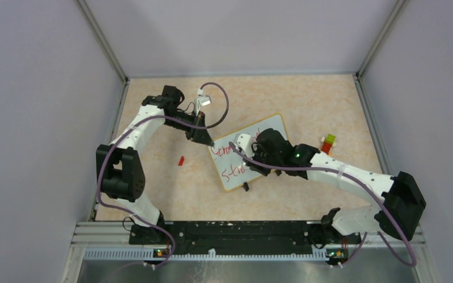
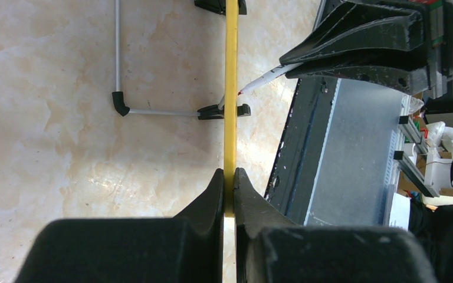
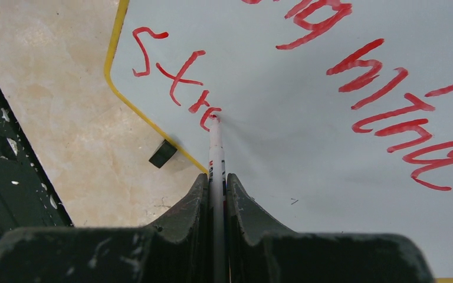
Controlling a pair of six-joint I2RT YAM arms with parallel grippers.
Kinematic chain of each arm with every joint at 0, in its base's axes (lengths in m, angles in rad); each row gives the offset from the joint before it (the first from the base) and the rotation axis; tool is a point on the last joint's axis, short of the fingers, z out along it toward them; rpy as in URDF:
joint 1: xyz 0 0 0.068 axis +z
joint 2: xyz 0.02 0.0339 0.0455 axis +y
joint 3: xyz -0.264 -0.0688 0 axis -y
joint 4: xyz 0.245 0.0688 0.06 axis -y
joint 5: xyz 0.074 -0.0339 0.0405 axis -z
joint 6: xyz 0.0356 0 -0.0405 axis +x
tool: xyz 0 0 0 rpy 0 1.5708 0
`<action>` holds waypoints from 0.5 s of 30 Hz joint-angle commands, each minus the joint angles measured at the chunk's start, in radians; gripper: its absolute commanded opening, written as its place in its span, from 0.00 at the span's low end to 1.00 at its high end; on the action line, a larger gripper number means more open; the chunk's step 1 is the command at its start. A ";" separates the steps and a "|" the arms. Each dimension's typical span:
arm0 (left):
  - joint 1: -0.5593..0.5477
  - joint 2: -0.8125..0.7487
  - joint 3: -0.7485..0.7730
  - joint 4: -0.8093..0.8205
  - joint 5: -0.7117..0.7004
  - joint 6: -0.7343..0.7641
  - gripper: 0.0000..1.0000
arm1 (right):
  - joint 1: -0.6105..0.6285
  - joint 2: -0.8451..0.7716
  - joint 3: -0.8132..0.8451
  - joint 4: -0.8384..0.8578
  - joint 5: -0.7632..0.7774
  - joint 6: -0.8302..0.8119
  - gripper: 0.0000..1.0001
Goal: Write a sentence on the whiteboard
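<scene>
**Top external view.** One whiteboard (image 1: 274, 128) lies aslant on the counter (image 1: 171, 194), between the two arms.
- The left end effector (image 1: 204, 139) is closed on the board's far-left rim, judged to keep the board from sliding under the pen.
- The right end effector (image 1: 257, 164) is set over the board's face at the second line.
- One sentence (image 1: 222, 151) is written in red in two lines, the lower one judged unfinished.
- One red cap (image 1: 181, 160) lies apart on the counter, so the pen tip is bared.
- One small stack of coloured blocks (image 1: 328, 143) sits near the board's right edge and is judged unused.

**Left wrist view.** The whiteboard's yellow rim is seen edge-on, pinched between both fingers. Two black clip feet (image 2: 220, 110) and one wire leg (image 2: 118, 59) are counted.

**Right wrist view.** One marker (image 3: 216, 150) is clamped between the closed fingers. Its tip touches the board at the last stroke of "Stro". One clip foot is seen at the rim.
</scene>
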 commanded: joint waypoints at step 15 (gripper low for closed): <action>-0.002 0.010 0.027 0.003 0.010 0.008 0.00 | -0.027 -0.032 0.033 0.023 0.001 0.000 0.00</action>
